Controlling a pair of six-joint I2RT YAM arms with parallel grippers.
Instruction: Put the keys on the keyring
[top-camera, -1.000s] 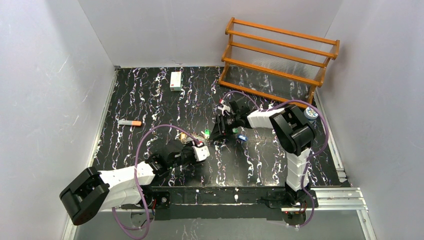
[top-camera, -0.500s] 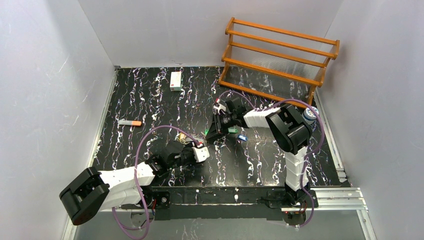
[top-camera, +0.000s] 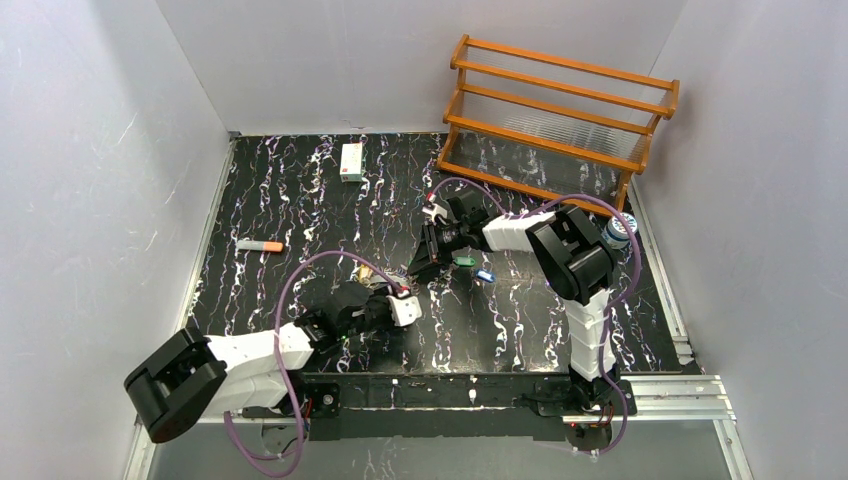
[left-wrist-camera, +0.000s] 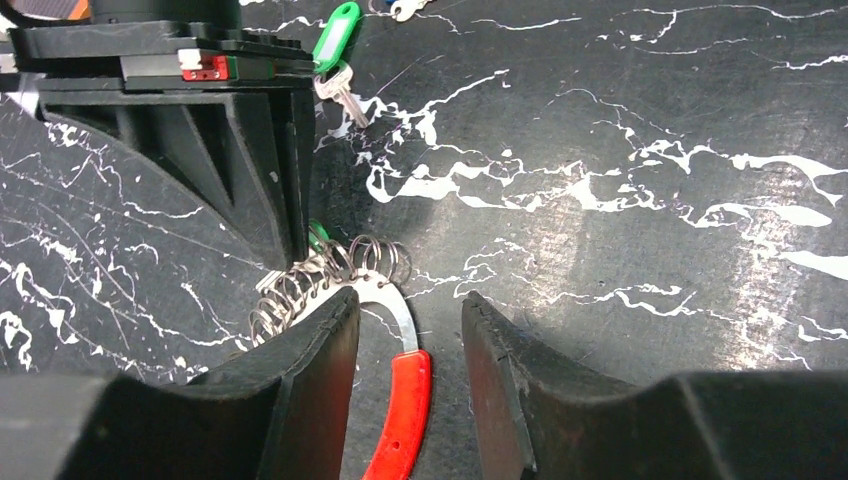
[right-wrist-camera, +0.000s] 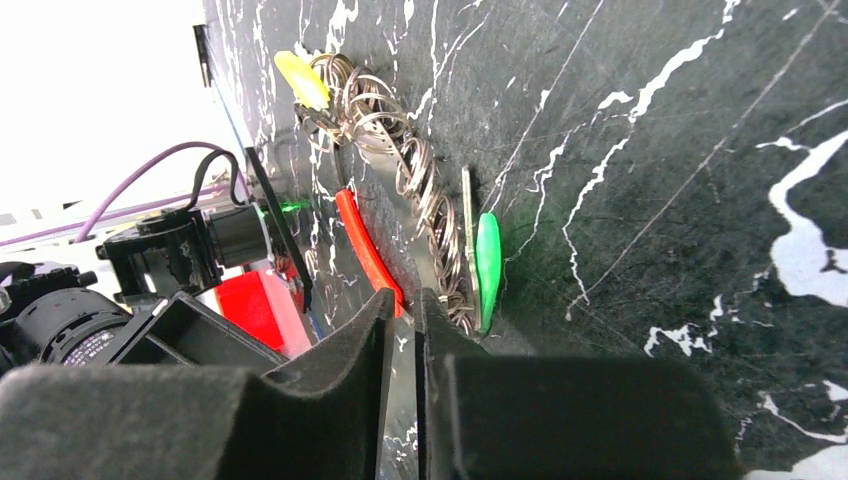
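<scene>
Readying the ring: left fingers (left-wrist-camera: 300, 400) stand apart astride the keyring (left-wrist-camera: 398, 400) on the desk (left-wrist-camera: 650, 120). Right fingers (right-wrist-camera: 330, 370) seem nipped on its metal band. Next it needs opening for the green key (left-wrist-camera: 337, 40).

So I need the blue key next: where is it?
In the top view, the blue key lies right of centre, just right of the green key.

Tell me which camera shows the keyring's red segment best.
Left wrist: the red segment lies large and sharp between the fingers of the left gripper, though the frame bottom cuts it. Right wrist shows it obliquely as a thin strip. From the top it is too small to make out.
</scene>
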